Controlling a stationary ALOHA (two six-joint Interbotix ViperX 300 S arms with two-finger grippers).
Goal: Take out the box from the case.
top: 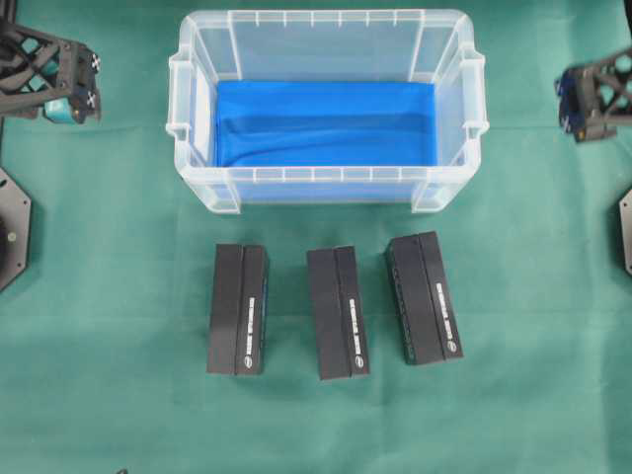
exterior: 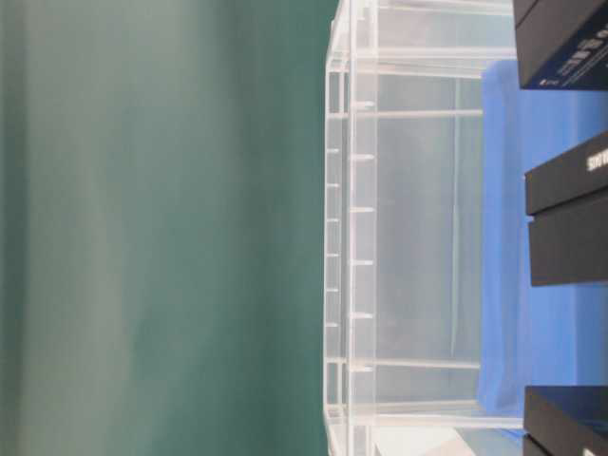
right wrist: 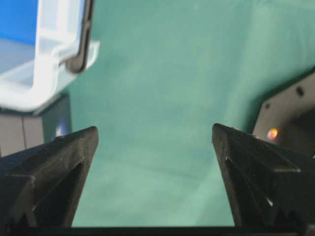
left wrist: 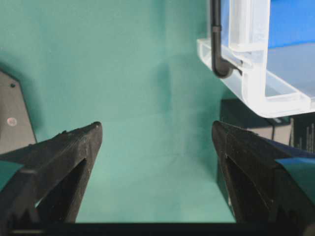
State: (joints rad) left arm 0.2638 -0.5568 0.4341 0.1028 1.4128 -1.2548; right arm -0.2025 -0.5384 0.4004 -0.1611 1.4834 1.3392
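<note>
The case (top: 326, 176), a clear plastic bin, stands at the back middle of the green table with only a blue cloth (top: 326, 123) on its bottom. Three black boxes lie on the table in front of it: left (top: 237, 308), middle (top: 337, 312), right (top: 424, 296). My left gripper (top: 71, 97) hovers left of the case, open and empty; in its wrist view (left wrist: 157, 130) I see green cloth between the fingers and the case's corner (left wrist: 256, 73). My right gripper (top: 585, 104) hovers right of the case, open and empty (right wrist: 155, 132), with the case's corner (right wrist: 49, 59) at upper left.
Black arm base plates sit at the table's left edge (top: 12, 227) and right edge (top: 624, 229). The table-level view looks through the case wall (exterior: 351, 237), with the black boxes (exterior: 570, 218) close to the camera.
</note>
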